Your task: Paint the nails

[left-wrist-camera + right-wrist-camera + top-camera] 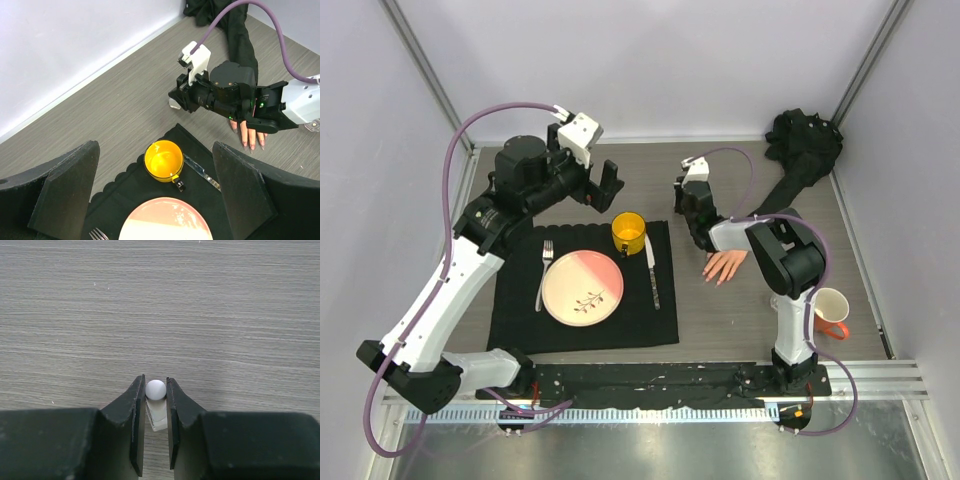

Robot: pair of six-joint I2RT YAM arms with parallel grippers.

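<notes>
Nails (252,146): sitting at the fingertips of the mannequin hand (727,264), which is lying flat on the desk (650,170) right of centre in the top view. Its black sleeve (798,175) is trailing off to the upper right.

Right hand (155,379): jaws are pinching, nearly closed, on a small white-topped piece (156,389). It is hovering just up and left of the mannequin hand, apart from it.

Left hand (603,190): gaping fully, holding nothing, hanging over the yellow cup (163,160) left of centre.

Judgement on the step: the right hand is setting the piece down on the desk.
- It should be coming in low and slow.
- It should be meeting the desk with a light touch.
- The left hand should be keeping clear.

Hard to make out:
- Whether the gripped piece is a brush cap or a bottle top. Its lower end is sticking out below the jaws.
- The right wrist view is showing only bare desk, with no nails in it.
- The right arm (280,102) is covering the back of the mannequin hand in the left wrist view.
- The nails are too small to judge any paint on them.
</notes>
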